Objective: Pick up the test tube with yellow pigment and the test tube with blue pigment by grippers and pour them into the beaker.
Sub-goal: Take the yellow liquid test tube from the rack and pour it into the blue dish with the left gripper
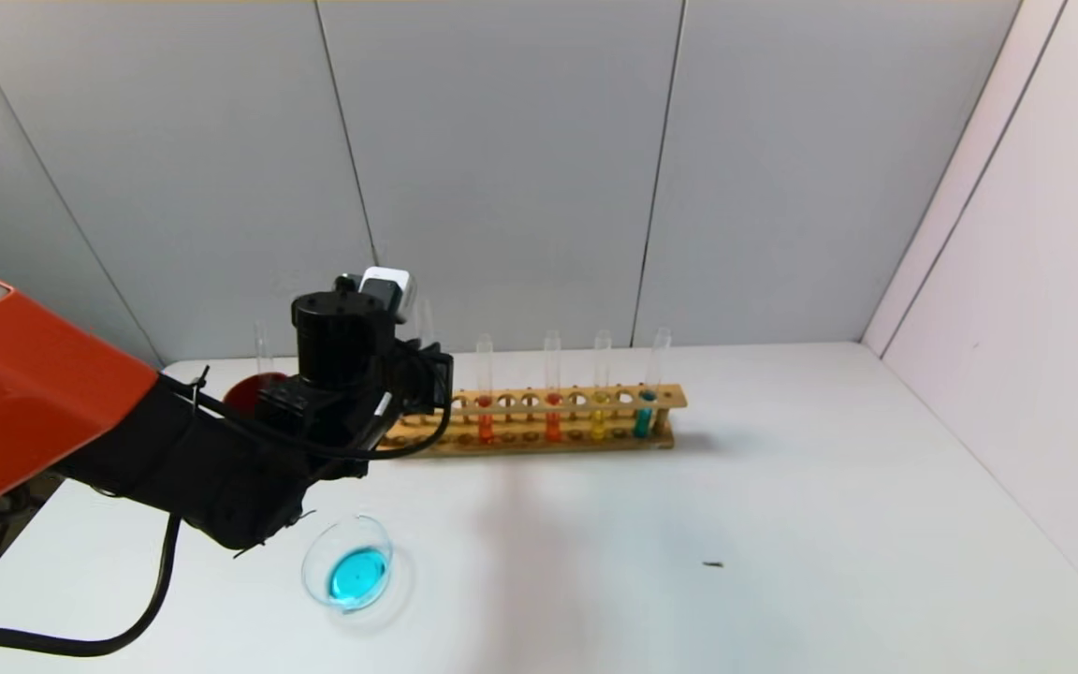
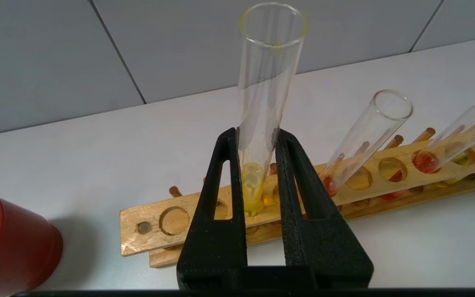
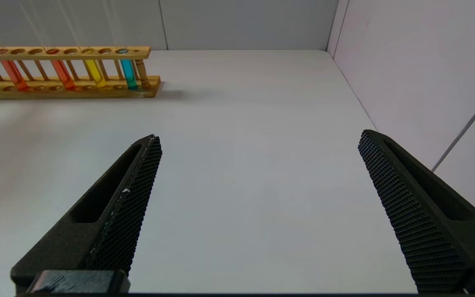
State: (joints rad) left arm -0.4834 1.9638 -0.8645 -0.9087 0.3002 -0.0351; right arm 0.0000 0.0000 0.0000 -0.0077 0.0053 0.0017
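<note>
Nearby, we see a dark-red cup (image 2: pixel 10 243) standing beside the end of the wooden rack (image 2: pixel 151 233), which runs along the far edge of the white table (image 1: pixel 782 524). Two tubes with orange-red liquid (image 1: pixel 485 423) stand upright in its round holes. Our left tool (image 2: pixel 257 140) is clenched on the test tube with yellow pigment (image 2: pixel 262 123), a thin clear glass tube with only a yellow trace left at its round bottom, held just above the rack. Another yellow-filled tube (image 1: pixel 599 423) sits in the rack, next to the test tube with blue pigment (image 1: pixel 643 417), whose teal liquid fills its lower part. The beaker (image 1: pixel 349 564), low, wide and clear, lies toward the near left of the table with blue liquid in it. Our right tool (image 3: pixel 258 165) hangs over the table's right side, its textured black fingers (image 3: pixel 132 206) spread wide and holding nothing.
</note>
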